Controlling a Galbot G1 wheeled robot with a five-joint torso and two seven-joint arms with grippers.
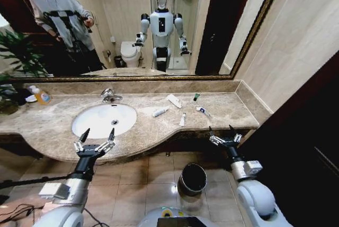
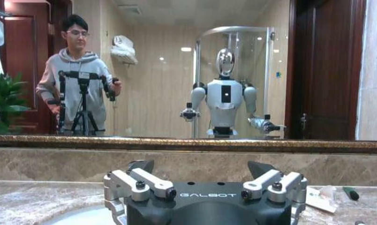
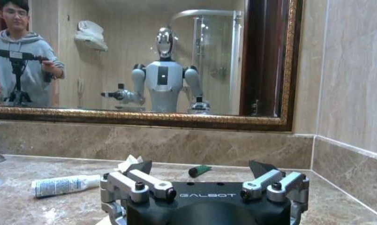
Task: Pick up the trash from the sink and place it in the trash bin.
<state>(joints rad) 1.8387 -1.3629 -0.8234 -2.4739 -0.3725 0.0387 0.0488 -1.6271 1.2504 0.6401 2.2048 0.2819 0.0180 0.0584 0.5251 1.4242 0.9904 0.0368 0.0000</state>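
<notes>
Both tools, left [image 1: 96, 142] and right [image 1: 224, 136], were held wide and empty at the counter's [image 1: 222, 115] near edge, probably staged for reaching. The trash [image 1: 160, 111] was scattered right of the sink [image 1: 87, 124], none inside; the trash bin [image 1: 193, 178] was parked on the floor below.

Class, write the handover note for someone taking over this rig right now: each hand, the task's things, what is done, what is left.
Left hand: open, empty, at the counter's front edge before the white oval porcelain sink.
Right hand: open, empty, at the counter edge further right.
Trash: white tubes, flat white packet and green-capped piece lie on the brown marble counter, right of the sink.
Round dark trash bin: on the floor below.
Done: nothing. Left: everything.
</notes>
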